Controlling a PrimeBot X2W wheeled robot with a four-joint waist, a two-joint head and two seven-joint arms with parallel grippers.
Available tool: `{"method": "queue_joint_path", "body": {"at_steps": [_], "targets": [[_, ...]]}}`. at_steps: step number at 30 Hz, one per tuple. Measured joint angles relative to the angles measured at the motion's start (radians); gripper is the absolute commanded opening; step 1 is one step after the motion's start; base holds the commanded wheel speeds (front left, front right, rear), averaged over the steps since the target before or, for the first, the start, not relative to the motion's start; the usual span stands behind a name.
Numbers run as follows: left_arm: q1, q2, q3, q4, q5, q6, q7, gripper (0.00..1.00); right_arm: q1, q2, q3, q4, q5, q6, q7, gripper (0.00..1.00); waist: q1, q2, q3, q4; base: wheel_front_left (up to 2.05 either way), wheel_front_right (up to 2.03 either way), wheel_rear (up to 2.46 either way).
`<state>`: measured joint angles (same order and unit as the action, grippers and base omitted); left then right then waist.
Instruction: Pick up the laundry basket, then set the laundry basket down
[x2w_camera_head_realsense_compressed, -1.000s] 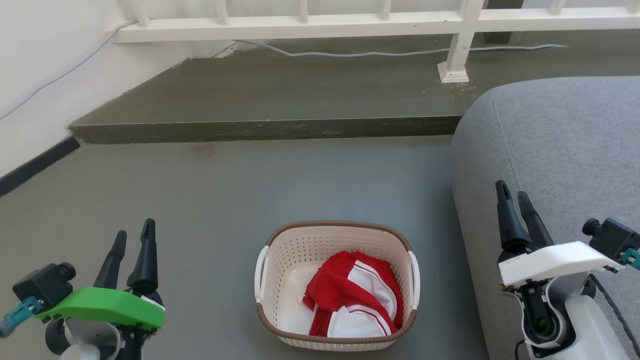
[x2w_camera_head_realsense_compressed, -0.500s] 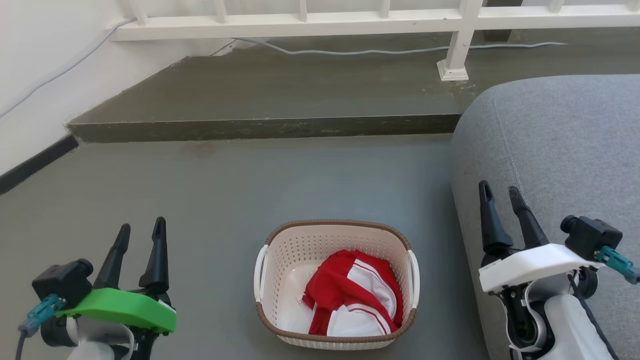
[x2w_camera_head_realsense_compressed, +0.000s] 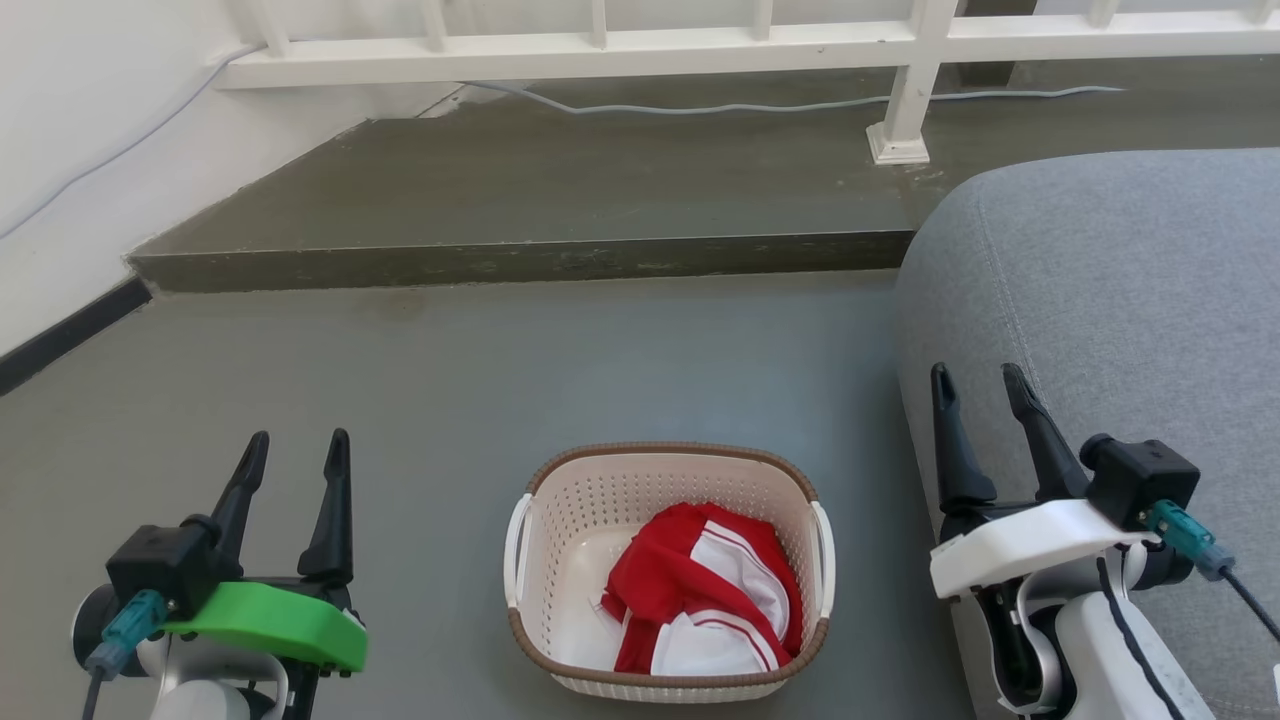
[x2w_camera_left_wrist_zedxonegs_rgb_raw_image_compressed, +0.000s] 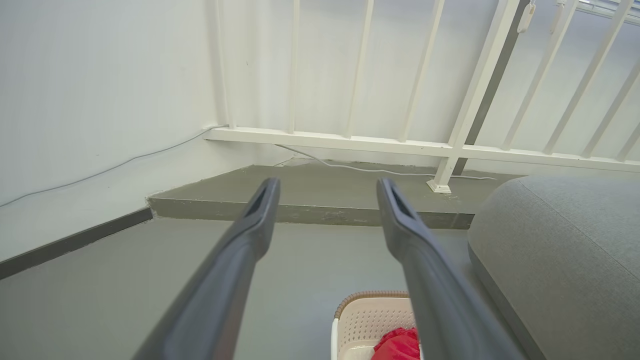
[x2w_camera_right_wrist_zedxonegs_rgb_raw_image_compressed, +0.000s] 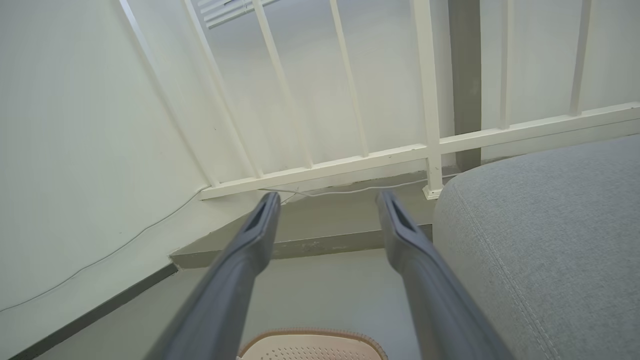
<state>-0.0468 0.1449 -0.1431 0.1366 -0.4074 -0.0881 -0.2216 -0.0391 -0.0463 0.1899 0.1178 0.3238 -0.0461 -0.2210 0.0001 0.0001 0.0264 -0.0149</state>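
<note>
The laundry basket (x2w_camera_head_realsense_compressed: 668, 449) sits on the floor (x2w_camera_head_realsense_compressed: 500, 380), near and central, a red-and-white garment (x2w_camera_head_realsense_compressed: 705, 590) heaped inside, the grey sofa (x2w_camera_head_realsense_compressed: 1100, 280) just to its right. The left tool (x2w_camera_head_realsense_compressed: 300, 440) and right tool (x2w_camera_head_realsense_compressed: 976, 372) hover either side, well clear, both spread and empty. The pick-up looks not yet begun; next, I'd say, both tools must lower and close on the white side handles (x2w_camera_head_realsense_compressed: 514, 550)

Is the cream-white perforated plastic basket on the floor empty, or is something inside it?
Not empty. The cream-white perforated plastic basket holds a crumpled red and white garment; its bottom is partly bare.
</note>
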Motion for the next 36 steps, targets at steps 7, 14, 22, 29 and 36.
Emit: {"method": "queue_joint_path", "body": {"at_steps": [7, 14, 22, 29, 36], "targets": [[0.0, -0.002, -0.008, -0.015, 0.086, -0.001, -0.028, 1.0, 0.0, 0.0, 0.018, -0.005, -0.09, -0.01, -0.026, 1.0, 0.0, 0.0, 0.0, -0.004, 0.0, 0.0, 0.0], [0.0, -0.007, 0.002, -0.015, 0.112, -0.01, -0.03, 1.0, 0.0, 0.0, 0.021, -0.008, -0.097, -0.016, -0.031, 1.0, 0.0, 0.0, 0.002, -0.006, 0.0, 0.0, 0.0], [0.0, -0.013, 0.013, -0.014, 0.113, -0.018, -0.03, 1.0, 0.0, 0.0, 0.021, -0.009, -0.097, -0.016, -0.031, 1.0, 0.0, 0.0, 0.006, -0.006, 0.0, 0.0, 0.0], [0.0, -0.027, 0.023, -0.015, 0.113, -0.021, -0.03, 1.0, 0.0, 0.0, 0.021, -0.01, -0.097, -0.018, -0.031, 1.0, 0.0, 0.0, 0.016, -0.007, 0.0, 0.0, 0.0], [0.0, -0.027, 0.039, -0.014, 0.113, -0.024, -0.03, 1.0, 0.0, 0.0, 0.021, -0.01, -0.097, -0.019, -0.031, 1.0, 0.0, 0.0, 0.03, -0.009, 0.0, 0.0, 0.0]]}}
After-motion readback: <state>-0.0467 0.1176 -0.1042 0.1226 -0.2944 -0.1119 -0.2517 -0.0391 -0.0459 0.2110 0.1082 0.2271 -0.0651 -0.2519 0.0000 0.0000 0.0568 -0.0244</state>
